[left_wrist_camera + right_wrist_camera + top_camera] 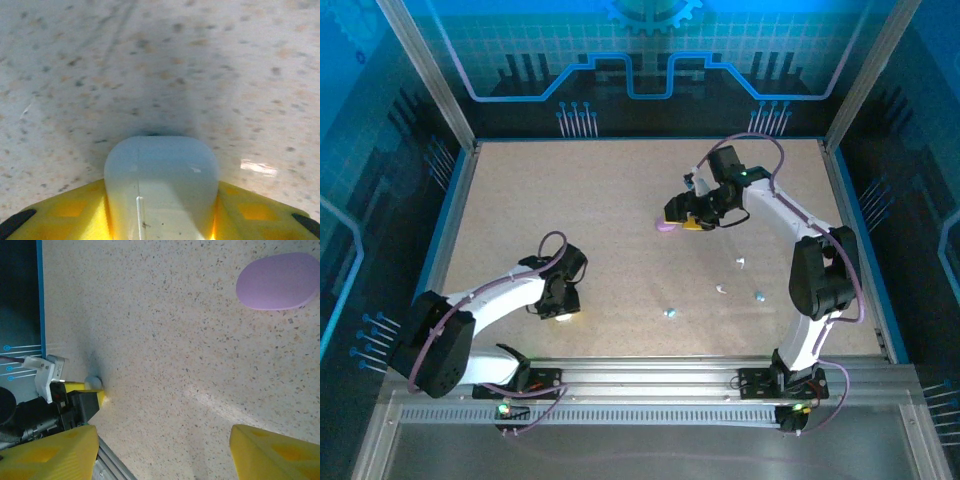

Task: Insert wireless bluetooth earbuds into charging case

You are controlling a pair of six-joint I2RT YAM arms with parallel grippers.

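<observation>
Pale case (160,160) pinched in left claw (161,192), long axis 12 o'clock; right claw (162,455) wide, purple case (280,281) at 1 o'clock.

Between the wide-set fingers of the right hand (164,432), the bench (165,340) lies bare. A purple case (280,281) sits ahead and to its right. Scattered earbuds (720,290) lie behind it. A pale case (160,160) fills the left hand's (161,200) gap, with open bench ahead.
</observation>
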